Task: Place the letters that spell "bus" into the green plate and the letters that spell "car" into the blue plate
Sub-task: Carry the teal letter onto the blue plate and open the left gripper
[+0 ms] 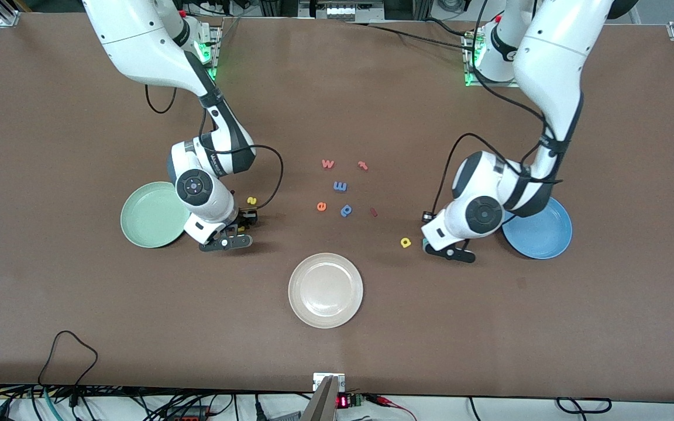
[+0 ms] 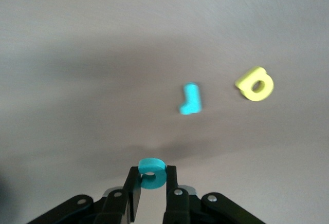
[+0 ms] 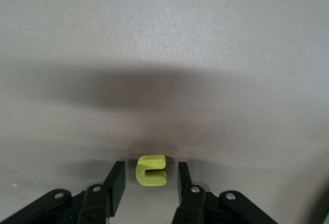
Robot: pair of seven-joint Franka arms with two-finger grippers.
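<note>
The left claw is pinching the teal c tight, low at the counter, just off the blue plate at three o'clock. The right claw is standing parted around the yellow u, a gap showing on each side, beside the green plate at nine o'clock. So both arms are picking. Next, I reckon, the c is wanting a lift and a carry over the blue rim, and the right claw a squeeze on the u.

Counting: three plates, with the cream plate at six o'clock and no letter showing in any. Waiting are one yellow s, one yellow a and one teal r. Six spare letters are lying mid-counter. The green b I'm not finding.
</note>
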